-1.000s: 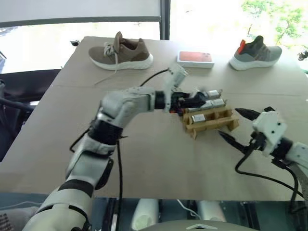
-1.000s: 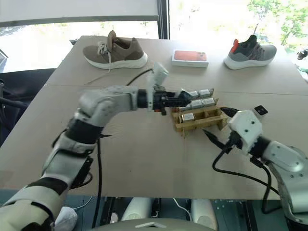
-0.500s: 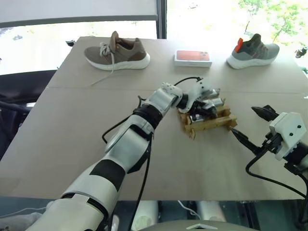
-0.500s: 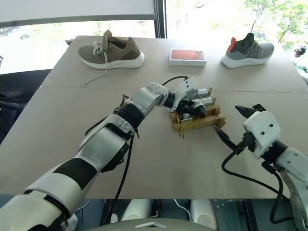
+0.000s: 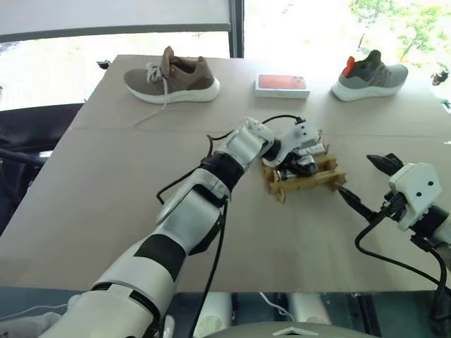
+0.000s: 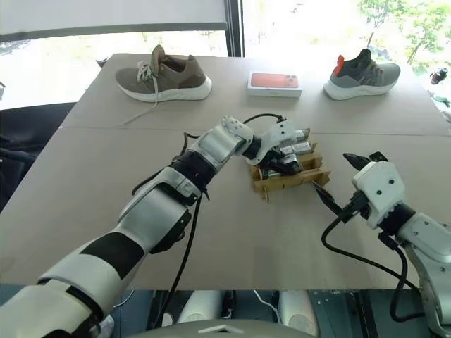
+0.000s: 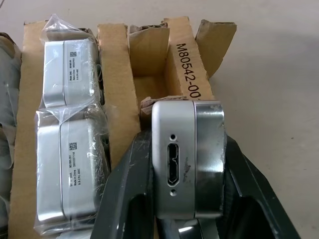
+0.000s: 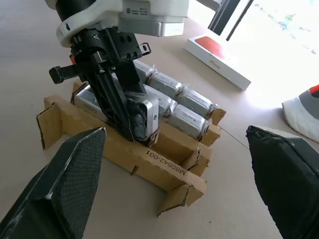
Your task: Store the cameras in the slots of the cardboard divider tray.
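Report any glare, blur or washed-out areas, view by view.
Eye views: windows behind the table are blown out to white. Left wrist view: sharp; glare on the plastic wrap of the stored cameras; the held camera is clear. Right wrist view: right gripper fingers blurred up close; top right corner overexposed.

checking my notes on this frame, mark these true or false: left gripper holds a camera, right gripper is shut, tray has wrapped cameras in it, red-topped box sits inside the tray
1. The left gripper holds a camera: true.
2. The right gripper is shut: false, its fingers stand wide open, beside the cardboard divider tray.
3. The tray already holds wrapped cameras: true.
4. The red-topped box sits inside the tray: false, it lies on the table beyond it, between two shoes.
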